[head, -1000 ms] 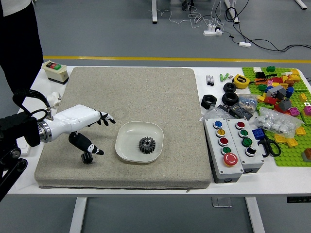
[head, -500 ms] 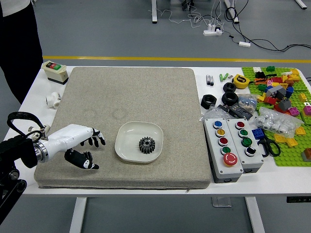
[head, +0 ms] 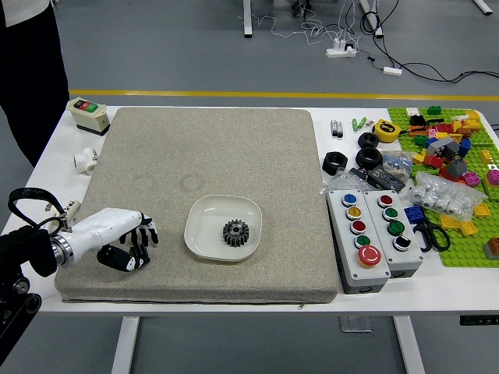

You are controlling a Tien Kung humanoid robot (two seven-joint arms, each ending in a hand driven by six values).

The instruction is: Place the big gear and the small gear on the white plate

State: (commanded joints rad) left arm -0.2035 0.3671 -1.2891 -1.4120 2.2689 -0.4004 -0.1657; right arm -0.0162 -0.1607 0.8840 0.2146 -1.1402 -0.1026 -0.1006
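Reaching in from the lower left of the frame, the left hand [head: 117,227] hangs low over the left part of the mat [head: 257,156]. It is partly closed, but I cannot tell whether it is holding something, as the dark parts run together. Nor can I tell whether the other gear is under it.

To its right, well apart from it, the plate [head: 201,212] lies on the mat, with one dark gear [head: 235,232] on it, right of the plate's middle.

Left of the mat, a white fitting [head: 86,161] is on the desk [head: 312,307], and a switch box [head: 89,117] sits above it.

At the right of the frame, two button boxes [head: 360,234] [head: 395,222] lie side by side. Scissors [head: 437,236] are just beside them, tyres [head: 334,162] and a tape measure [head: 387,131] above. Farther right, bricks [head: 456,167] are heaped on green boards [head: 468,257], near a clear bag [head: 448,195].

A person [head: 31,78] in dark trousers stands at the upper left.
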